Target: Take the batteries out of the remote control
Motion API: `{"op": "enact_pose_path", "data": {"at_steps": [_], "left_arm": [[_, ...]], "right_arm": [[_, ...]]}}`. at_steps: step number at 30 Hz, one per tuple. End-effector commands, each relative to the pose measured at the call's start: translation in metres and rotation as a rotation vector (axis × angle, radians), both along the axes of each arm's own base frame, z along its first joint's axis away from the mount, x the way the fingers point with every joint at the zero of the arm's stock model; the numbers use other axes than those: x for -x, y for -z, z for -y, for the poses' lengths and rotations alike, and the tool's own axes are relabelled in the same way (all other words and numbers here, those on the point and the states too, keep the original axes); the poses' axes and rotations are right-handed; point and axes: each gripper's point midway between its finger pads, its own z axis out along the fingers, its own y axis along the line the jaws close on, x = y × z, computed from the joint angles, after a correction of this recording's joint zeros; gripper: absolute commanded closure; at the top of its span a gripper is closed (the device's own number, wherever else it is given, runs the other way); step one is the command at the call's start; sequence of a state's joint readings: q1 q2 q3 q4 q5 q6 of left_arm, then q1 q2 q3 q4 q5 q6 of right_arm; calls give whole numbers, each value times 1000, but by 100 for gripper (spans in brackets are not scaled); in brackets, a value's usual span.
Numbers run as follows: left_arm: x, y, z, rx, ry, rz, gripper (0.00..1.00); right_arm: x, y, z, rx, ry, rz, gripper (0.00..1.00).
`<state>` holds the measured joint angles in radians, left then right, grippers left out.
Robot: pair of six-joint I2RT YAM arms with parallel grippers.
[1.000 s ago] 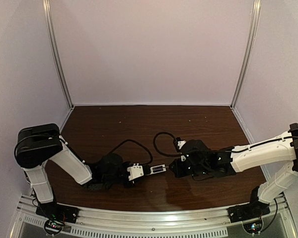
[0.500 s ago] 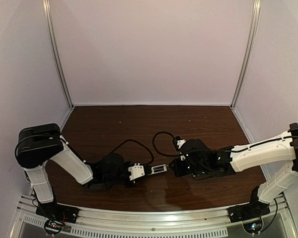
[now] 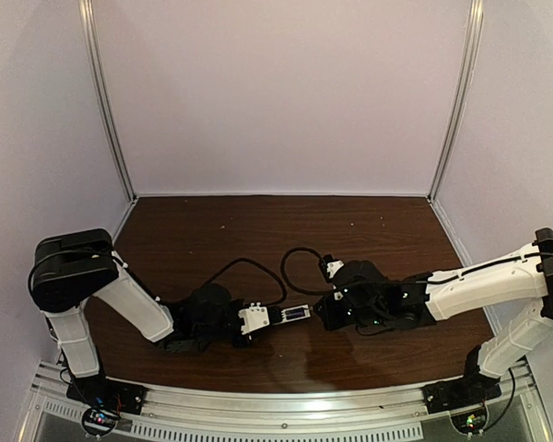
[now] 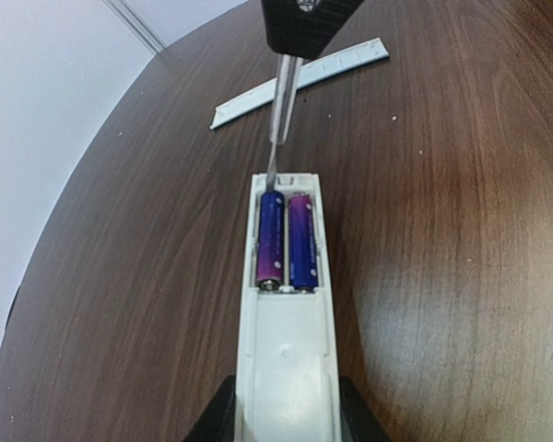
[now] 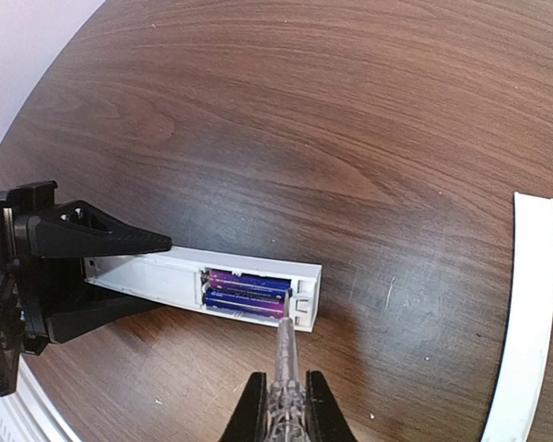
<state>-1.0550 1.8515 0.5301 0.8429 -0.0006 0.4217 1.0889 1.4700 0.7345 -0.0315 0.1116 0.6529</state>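
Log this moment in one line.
left gripper: shut on remote control | right gripper: shut on screwdriver, tip at batteries | batteries: both seated

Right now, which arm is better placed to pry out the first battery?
The right: the right gripper holds the screwdriver with its tip at the batteries, while the left gripper holds the remote control.

My left arm [image 3: 134,308]: rises from base at 7 o'clock, elbow folded, forearm low over surface [image 3: 258,230], pointing to 3 o'clock. My left fingers [image 4: 217,419] clamped on both sides of remote control [image 4: 286,359]. My right arm [image 3: 484,285]: base at 5 o'clock, forearm stretched toward 9 o'clock, wrist low. My right fingers [image 5: 252,412] pinched tight on screwdriver [image 5: 284,354]. Wrists face each other, near.
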Motion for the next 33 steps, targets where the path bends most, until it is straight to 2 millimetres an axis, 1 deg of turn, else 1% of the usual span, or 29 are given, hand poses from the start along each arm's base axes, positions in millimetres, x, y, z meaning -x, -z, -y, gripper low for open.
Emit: {"op": "enact_pose_path", "data": {"at_steps": [1,6,11,18,20,33], "left_arm": [[-1,-4,6,11,9,15,100],[-1,-3,6,9,9,13,100],[-1,-3,7,10,9,13,100],[-1,-3,6,6,10,12,100],[4,-3,9,13,39,0,100],[5,-2,10,13,46,-5,100]], "right_arm": [[-3,-2,-1,30,5,20,100],[-4,-4,2,36,14,32,100],[-4,-2,1,45,10,33,100],[-5,-2,-2,46,-2,35,100],[-4,-1,-4,48,-11,32,100],[-2,5,-10,61,-41,23,100]]}}
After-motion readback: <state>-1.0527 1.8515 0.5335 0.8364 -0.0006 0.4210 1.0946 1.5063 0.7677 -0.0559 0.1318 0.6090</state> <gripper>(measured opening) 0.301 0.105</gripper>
